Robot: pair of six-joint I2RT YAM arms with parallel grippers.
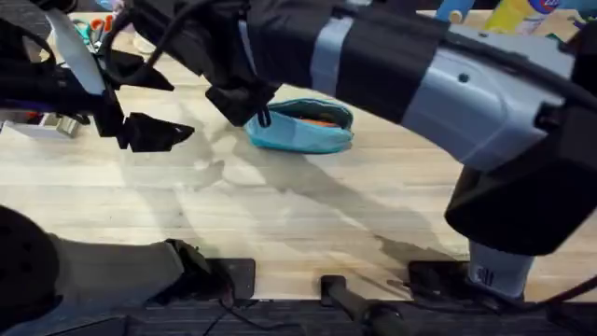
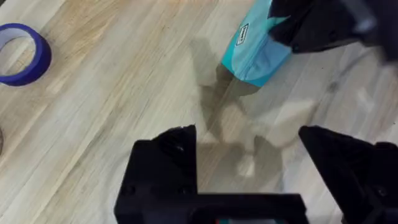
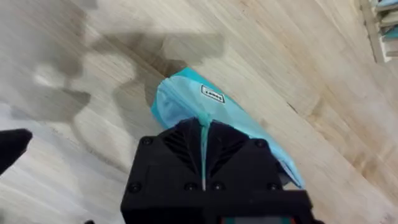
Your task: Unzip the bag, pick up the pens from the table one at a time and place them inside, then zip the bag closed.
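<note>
Bag: light blue bag (image 1: 303,128) lies on the pale counter (image 1: 308,205), at about 12 o'clock from centre, orange showing inside its opening.
Right hand: right hand (image 3: 204,144) clenched on the zipper pull at the bag's 9 o'clock end.
Left hand: left hand (image 2: 249,155) released, hovering at 9 o'clock, apart from the bag.
Progress: no loose pens visible on the counter; zipping closed seems all that remains.
</note>
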